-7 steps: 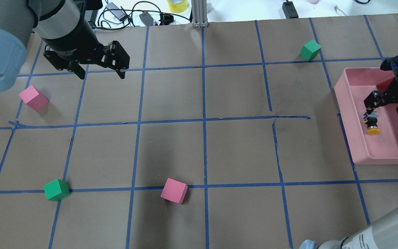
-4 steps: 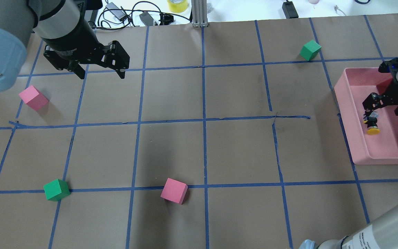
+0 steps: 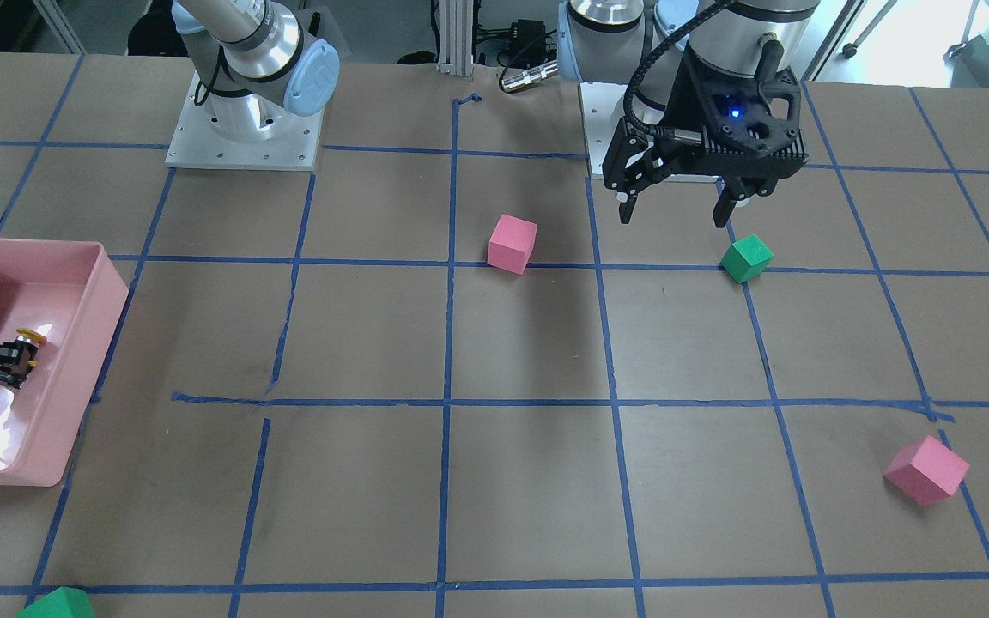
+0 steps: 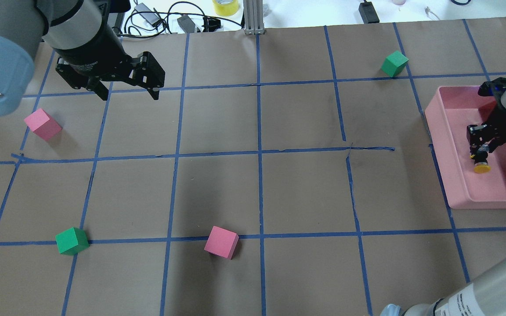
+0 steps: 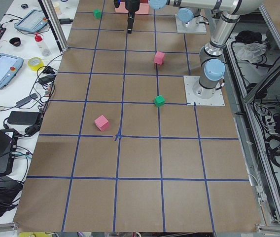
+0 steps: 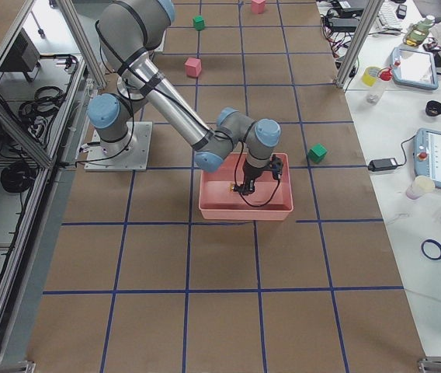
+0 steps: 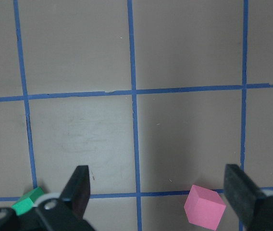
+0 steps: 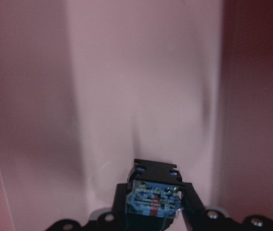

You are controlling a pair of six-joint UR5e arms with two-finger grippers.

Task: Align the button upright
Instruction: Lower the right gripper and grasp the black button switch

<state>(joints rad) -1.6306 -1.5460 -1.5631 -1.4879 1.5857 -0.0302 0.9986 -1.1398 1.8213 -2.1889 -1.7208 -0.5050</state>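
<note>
button (image 4: 482,166) sits clamped between the closed fingers of the right gripper (image 4: 482,148), inside the pink tray (image 4: 444,145) at the right edge of the table (image 4: 279,188), close to the tray's left wall. its yellow cap sticks out of the fingers toward the near side. whether it touches the tray floor cannot be told. the left gripper (image 4: 129,97) hangs over the far left of the table, jaws spread wide. a pink cube (image 4: 42,124) lies a little nearer and further left of it. a green cube (image 4: 72,241) and another pink cube (image 4: 221,242) lie on the near side, and a second green cube (image 4: 395,63) lies far right.
</note>
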